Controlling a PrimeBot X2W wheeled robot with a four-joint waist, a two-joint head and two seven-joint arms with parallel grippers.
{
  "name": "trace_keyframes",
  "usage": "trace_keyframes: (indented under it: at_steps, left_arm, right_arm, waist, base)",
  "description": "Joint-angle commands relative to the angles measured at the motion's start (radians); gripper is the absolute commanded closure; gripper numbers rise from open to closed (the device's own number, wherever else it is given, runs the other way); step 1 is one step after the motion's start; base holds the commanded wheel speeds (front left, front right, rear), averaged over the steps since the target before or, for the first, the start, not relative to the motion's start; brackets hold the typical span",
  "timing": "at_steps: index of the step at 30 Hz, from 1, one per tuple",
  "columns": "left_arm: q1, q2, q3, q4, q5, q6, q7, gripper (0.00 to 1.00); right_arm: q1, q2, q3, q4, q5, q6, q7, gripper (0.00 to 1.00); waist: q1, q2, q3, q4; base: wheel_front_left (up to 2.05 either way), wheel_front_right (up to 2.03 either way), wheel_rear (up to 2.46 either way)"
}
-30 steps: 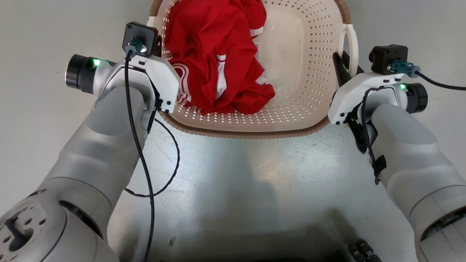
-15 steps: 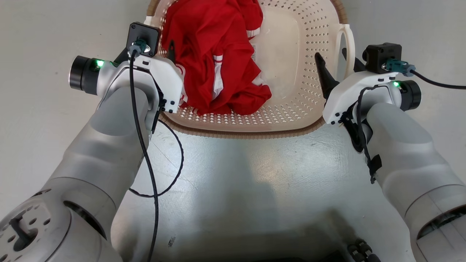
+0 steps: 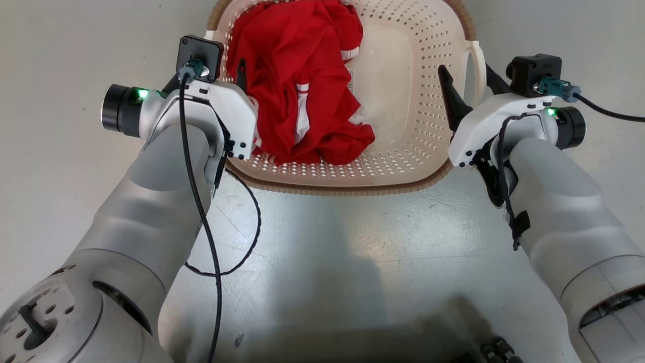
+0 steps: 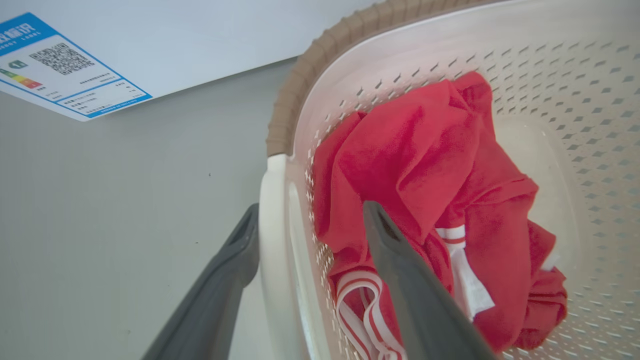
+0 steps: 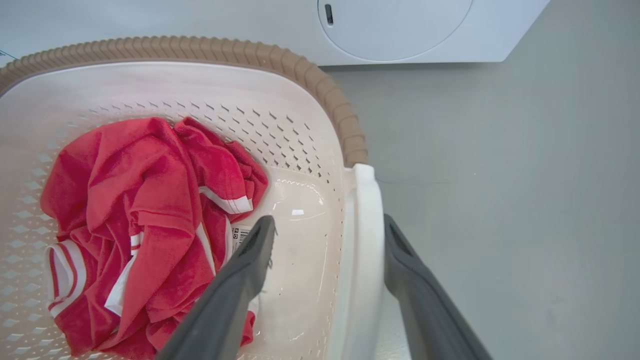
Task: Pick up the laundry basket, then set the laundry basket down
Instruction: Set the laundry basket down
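Straddling the two white loop handles is how the grippers are found. The left gripper (image 4: 312, 215) is spread wide, with one finger outside the left handle (image 4: 272, 250) and the other inside the laundry basket (image 3: 403, 126), close by the red garment (image 3: 302, 101). The right gripper (image 5: 328, 222) is spread likewise, with one finger outside the right handle (image 5: 362, 240) and one over the bare basket bottom. Nothing is clamped by either pair of fingers. The basket is seen upright on the grey floor (image 3: 50, 151), directly in front of the robot and near the white washing machine (image 5: 400, 30), with the garment heaped toward its left half. Two stages are fitted by such a scene: a grasp about to be closed on the handles for the lift, or a grasp opened again with the basket set down. That it is the second can be settled from the earlier views. It is judged that the arms should be moved alike and at one pace, so that the light basket is not pushed askew from one side. Each handle should be kept centred between its fingers, and the left inner finger should be kept from catching the cloth.
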Motion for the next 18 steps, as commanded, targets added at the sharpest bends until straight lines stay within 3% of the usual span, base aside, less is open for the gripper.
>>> trace_keyframes:
  at_steps: [1,12,18]
  left_arm:
    - [0.014,0.013,0.014,-0.003,-0.007,0.014,-0.008,0.00]
    - [0.054,0.004,0.037,-0.011,-0.021,0.014,-0.015,0.00]
    - [0.101,0.025,0.094,-0.092,-0.002,0.027,-0.016,0.00]
  right_arm:
    - [0.048,0.017,0.004,-0.011,-0.005,0.006,-0.011,0.00]
    - [0.081,0.017,-0.051,-0.030,-0.050,0.006,-0.011,0.00]
    - [0.122,0.017,-0.127,-0.061,-0.114,0.006,-0.011,0.00]
  waist:
    - [-0.0001,0.0000,-0.004,0.000]
    - [-0.0001,0.0000,-0.089,-0.007]
    - [-0.0001,0.0000,-0.177,-0.010]
  base:
    - [0.00,0.00,0.00]
    - [0.00,0.00,0.00]
    - [0.00,0.00,0.00]
